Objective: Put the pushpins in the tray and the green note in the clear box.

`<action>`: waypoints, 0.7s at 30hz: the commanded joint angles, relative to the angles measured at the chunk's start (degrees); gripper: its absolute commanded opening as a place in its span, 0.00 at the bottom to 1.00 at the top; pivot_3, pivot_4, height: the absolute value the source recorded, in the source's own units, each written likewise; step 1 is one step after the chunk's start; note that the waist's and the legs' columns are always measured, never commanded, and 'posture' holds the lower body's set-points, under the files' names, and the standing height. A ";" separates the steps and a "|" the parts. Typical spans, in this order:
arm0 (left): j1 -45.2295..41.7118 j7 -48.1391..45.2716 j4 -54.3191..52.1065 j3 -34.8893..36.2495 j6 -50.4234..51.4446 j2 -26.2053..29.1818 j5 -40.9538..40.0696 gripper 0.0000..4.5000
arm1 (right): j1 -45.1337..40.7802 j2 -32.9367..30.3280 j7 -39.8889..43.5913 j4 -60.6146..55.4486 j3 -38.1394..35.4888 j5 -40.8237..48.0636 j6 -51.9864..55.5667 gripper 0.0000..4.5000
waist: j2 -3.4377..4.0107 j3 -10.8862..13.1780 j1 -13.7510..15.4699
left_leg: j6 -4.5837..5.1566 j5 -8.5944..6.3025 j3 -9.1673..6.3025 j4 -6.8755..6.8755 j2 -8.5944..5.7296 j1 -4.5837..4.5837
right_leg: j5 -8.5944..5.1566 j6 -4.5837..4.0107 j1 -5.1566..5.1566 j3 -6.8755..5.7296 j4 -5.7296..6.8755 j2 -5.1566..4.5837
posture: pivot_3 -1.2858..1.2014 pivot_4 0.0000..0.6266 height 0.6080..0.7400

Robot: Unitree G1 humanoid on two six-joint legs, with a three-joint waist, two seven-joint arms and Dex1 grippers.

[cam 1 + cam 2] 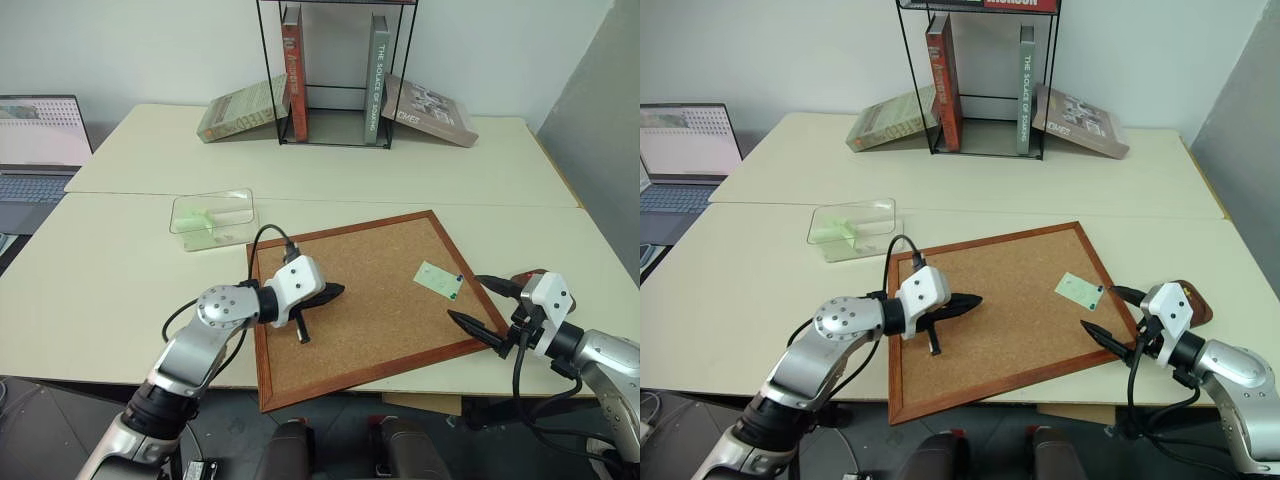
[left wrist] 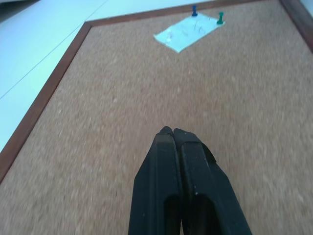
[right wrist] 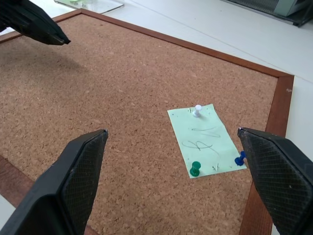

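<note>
The green note (image 1: 437, 279) lies near the right corner of the cork board (image 1: 370, 300), pinned down. A green pushpin (image 3: 195, 169), a blue pushpin (image 3: 240, 159) and a white one (image 3: 197, 110) stick in it. My left gripper (image 1: 335, 291) is shut with nothing in it, over the board's left-middle and pointing toward the note. At the board's right edge my right gripper (image 1: 474, 303) is open and empty, close to the note. The dark reddish tray (image 1: 1197, 303) peeks out behind my right wrist. The clear box (image 1: 212, 219) stands beyond the board's left corner with a green slip inside.
A wire book rack (image 1: 335, 80) with upright and leaning books stands at the back of the table. A laptop (image 1: 40, 150) sits at the far left. The board overhangs the table's front edge.
</note>
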 commanded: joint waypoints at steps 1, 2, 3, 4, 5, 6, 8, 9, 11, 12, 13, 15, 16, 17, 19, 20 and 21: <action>-1.92 -1.61 2.57 -2.29 0.29 -1.55 0.00 0.01 | -2.01 0.95 -1.19 -0.80 0.87 -0.29 -0.33 1.00 | 0.00 0.00 -0.05 | 0.00 0.00 -0.01 0.00 0.00 0.01 | 0.00 0.00 0.01 -0.01 0.00 0.00 | 0.52 0.24 1.00; -2.36 -1.68 3.70 -2.61 0.00 -1.97 0.35 0.01 | -2.41 1.13 -1.41 -0.70 1.21 -0.37 -0.27 1.00 | 0.01 0.00 -0.08 | 0.00 0.00 -0.01 -0.01 0.00 0.02 | 0.00 0.00 0.01 0.00 0.00 0.02 | 0.52 0.24 1.00; -2.57 -1.65 4.31 -2.78 -0.16 -2.22 0.57 0.01 | -2.53 1.22 -1.54 -0.72 1.38 -0.41 -0.27 1.00 | 0.00 0.00 -0.07 | 0.00 0.00 -0.01 -0.01 0.00 0.02 | 0.00 0.00 0.01 0.00 0.00 0.02 | 0.52 0.24 1.00; -3.12 -1.68 6.25 -3.29 -0.99 -2.58 1.29 0.01 | -3.18 1.55 -1.89 -0.53 2.06 -0.84 -0.16 1.00 | 0.00 0.00 -0.04 | 0.00 0.00 -0.04 -0.01 0.00 0.00 | 0.00 0.00 0.00 -0.02 0.01 0.03 | 0.52 0.24 1.00; -3.57 -1.80 7.96 -3.84 -1.78 -2.71 2.06 0.01 | -3.88 1.87 -2.24 -0.30 2.73 -1.21 0.00 1.00 | 0.00 0.00 -0.02 | 0.00 0.00 -0.04 -0.01 0.00 0.01 | 0.00 0.00 0.00 -0.02 0.01 0.03 | 0.52 0.24 1.00; -3.80 -1.88 9.04 -4.18 -2.31 -2.79 2.56 0.01 | -4.30 2.08 -2.50 -0.19 3.17 -1.45 0.11 1.00 | 0.00 0.00 -0.03 | 0.00 0.00 -0.04 -0.01 0.00 0.00 | 0.00 0.00 0.00 -0.02 0.01 0.03 | 0.52 0.24 1.00; -4.12 -2.05 11.52 -4.86 -3.98 -2.62 3.93 0.01 | -6.22 2.78 -3.68 0.88 5.10 -2.92 0.91 1.00 | 0.00 0.00 -0.06 | 0.00 0.00 -0.02 0.00 -0.01 0.01 | 0.01 0.01 0.00 -0.01 0.01 0.03 | 0.52 0.24 1.00; -4.03 -2.18 11.95 -4.90 -4.36 -2.62 4.14 0.01 | -6.99 3.08 -4.14 1.14 5.99 -3.49 1.32 1.00 | -0.01 -0.01 -0.06 | 0.00 0.00 -0.02 0.00 -0.01 0.01 | 0.01 0.02 0.00 0.00 0.02 0.03 | 0.52 0.24 1.00; -4.00 -2.40 12.77 -4.74 -4.87 -2.82 4.31 0.01 | -9.17 3.57 -5.31 1.96 7.94 -5.01 2.78 1.00 | 0.01 -0.01 -0.03 | 0.00 0.00 -0.02 0.02 -0.01 0.01 | 0.02 0.03 0.01 0.00 0.02 0.02 | 0.52 0.24 1.00; -4.00 -2.51 12.98 -4.69 -5.04 -2.86 4.42 0.01 | -10.40 3.78 -5.88 2.57 8.65 -5.30 4.04 1.00 | 0.01 -0.02 -0.02 | 0.00 0.00 0.00 0.03 -0.02 0.02 | 0.02 0.03 0.02 0.02 0.02 0.02 | 0.52 0.24 1.00; -3.99 -2.58 13.13 -4.64 -5.18 -2.90 4.50 0.01 | -11.65 3.92 -6.33 3.39 9.25 -5.65 5.22 1.00 | 0.01 -0.02 -0.04 | 0.00 0.00 0.01 0.04 -0.01 0.03 | 0.03 0.04 0.02 0.02 0.02 0.01 | 0.52 0.24 1.00; -3.97 -2.73 13.33 -4.52 -5.37 -2.86 4.59 0.01 | -14.40 4.11 -6.80 5.32 10.45 -6.39 7.35 1.00 | 0.02 -0.02 -0.03 | 0.01 0.00 0.00 0.05 -0.02 0.03 | 0.04 0.06 0.02 0.02 0.03 0.01 | 0.52 0.24 1.00; -3.94 -2.81 13.41 -4.45 -5.42 -2.80 4.62 0.01 | -16.23 4.17 -7.41 6.97 11.25 -7.33 8.52 1.00 | 0.02 -0.02 -0.02 | 0.01 0.00 0.00 0.07 -0.01 0.03 | 0.04 0.06 0.02 0.02 0.04 0.01 | 0.52 0.24 1.00; -3.85 -2.84 13.35 -4.44 -5.44 -2.75 4.68 0.01 | -17.53 4.16 -7.79 8.30 11.80 -8.25 8.82 1.00 | 0.02 -0.02 -0.02 | 0.01 0.01 0.00 0.07 -0.01 0.03 | 0.05 0.06 0.02 0.02 0.04 0.01 | 0.52 0.24 1.00; -3.57 -3.14 13.01 -4.57 -5.06 -2.47 4.70 0.01 | -20.50 4.35 -7.87 11.54 12.91 -9.35 9.82 1.00 | 0.02 -0.02 -0.02 | 0.01 0.01 0.01 0.08 -0.02 0.03 | 0.05 0.07 0.02 0.02 0.04 0.00 | 0.52 0.24 1.00; -3.46 -3.32 12.83 -4.64 -4.77 -2.37 4.66 0.01 | -21.56 4.44 -7.99 12.79 13.29 -9.84 10.12 1.00 | 0.02 -0.02 -0.03 | 0.01 0.01 0.00 0.07 -0.02 0.02 | 0.05 0.06 0.02 0.02 0.04 0.00 | 0.52 0.24 1.00; -3.31 -3.64 12.54 -4.70 -4.50 -2.20 4.56 0.01 | -22.56 4.51 -7.68 13.90 13.77 -10.05 10.68 1.00 | 0.02 -0.02 -0.03 | 0.01 0.00 0.00 0.07 -0.02 0.02 | 0.05 0.06 0.02 0.02 0.04 0.00 | 0.52 0.24 1.00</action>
